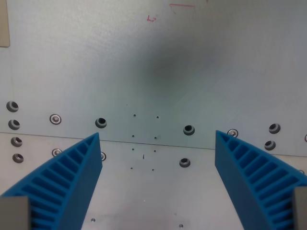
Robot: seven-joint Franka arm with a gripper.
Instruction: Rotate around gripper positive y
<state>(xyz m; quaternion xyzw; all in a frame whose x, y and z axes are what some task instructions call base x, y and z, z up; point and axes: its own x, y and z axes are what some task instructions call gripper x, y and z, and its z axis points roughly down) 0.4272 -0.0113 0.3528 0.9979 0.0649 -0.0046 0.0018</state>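
**Ana:** Blue ribbed fingers fill the bottom corners, one at the wrist view's left, one at its right. The gripper stands wide apart, and nothing sits between the tips.

**Ben:** So it holds nothing?

**Ana:** Nothing. The task's only thing is the gripper itself, hanging above a pale metal plate and looking down at it.

**Ben:** How far along is the rotation?

**Ana:** Hard to judge from one picture. The plate seam runs slightly slanted across the view, and the far part of the plate stretches upward, so I'd guess the camera is somewhat pitched rather than square-on. Whether that tilt is progress or the starting pose, I cannot tell.

**Ben:** Anything else down there?

**Ana:** Rows of bolt holes, a few small red marks near the top, and a beige edge at the upper left.
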